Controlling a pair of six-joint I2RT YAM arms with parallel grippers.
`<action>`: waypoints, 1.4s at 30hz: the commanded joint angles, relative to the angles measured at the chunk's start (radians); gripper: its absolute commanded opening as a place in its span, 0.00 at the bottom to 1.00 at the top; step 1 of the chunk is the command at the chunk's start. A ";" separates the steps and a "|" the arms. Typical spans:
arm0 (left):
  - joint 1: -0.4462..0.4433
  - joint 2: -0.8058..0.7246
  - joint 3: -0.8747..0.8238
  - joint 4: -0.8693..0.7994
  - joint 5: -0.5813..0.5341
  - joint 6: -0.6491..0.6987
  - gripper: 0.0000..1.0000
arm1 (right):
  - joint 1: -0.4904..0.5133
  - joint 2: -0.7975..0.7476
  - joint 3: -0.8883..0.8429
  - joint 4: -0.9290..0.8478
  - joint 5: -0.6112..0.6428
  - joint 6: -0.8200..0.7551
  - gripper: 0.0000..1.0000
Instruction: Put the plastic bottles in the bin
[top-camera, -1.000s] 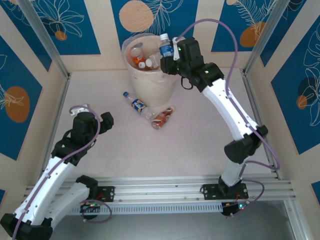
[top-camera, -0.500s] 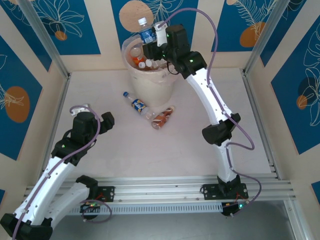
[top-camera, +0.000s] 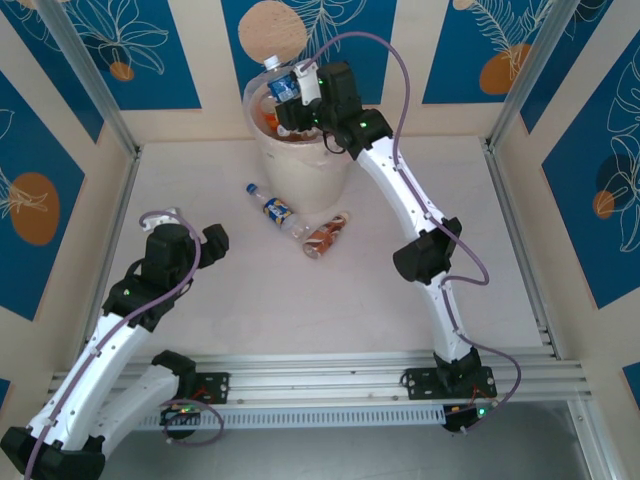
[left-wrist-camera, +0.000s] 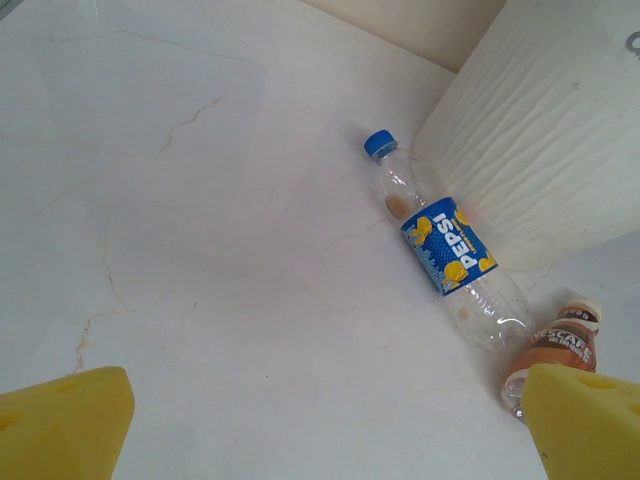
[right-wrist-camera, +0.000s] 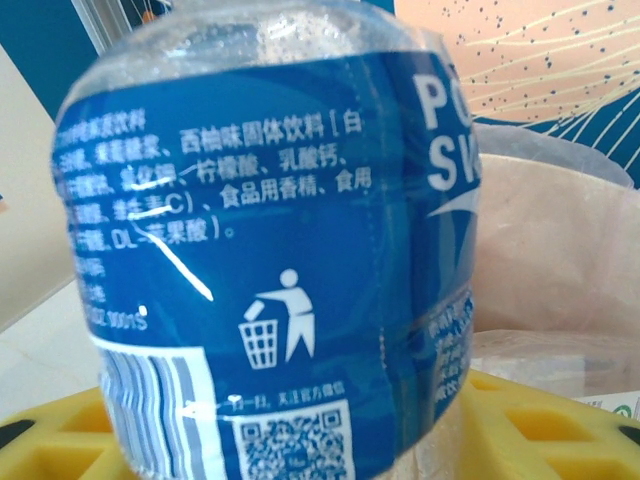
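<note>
Since the right fingers (right-wrist-camera: 560, 420), still gripping a blue-labelled bottle (top-camera: 282, 87), have reached over the bin (top-camera: 300, 170), release looks due. Left fingers (left-wrist-camera: 60, 420) gape empty.

This looks like a robot test cell in a laboratory. Two white arms, left (top-camera: 110, 340) and right (top-camera: 420, 230), are bolted to an aluminium rail (top-camera: 330, 378) at the edge of a pale marble-pattern desk (top-camera: 250, 300). Printed leaf panels (top-camera: 100, 50) between metal posts (top-camera: 85, 75) close three sides.
</note>
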 joint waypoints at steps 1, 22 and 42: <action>0.003 -0.010 -0.005 0.009 0.006 -0.006 1.00 | -0.005 0.013 0.045 0.004 -0.015 -0.027 0.60; 0.003 -0.007 -0.003 0.008 0.000 -0.006 1.00 | 0.003 -0.015 0.024 -0.057 0.011 -0.054 0.69; 0.003 0.230 0.111 0.029 0.054 -0.030 1.00 | 0.004 -0.192 -0.036 -0.124 0.089 -0.015 0.73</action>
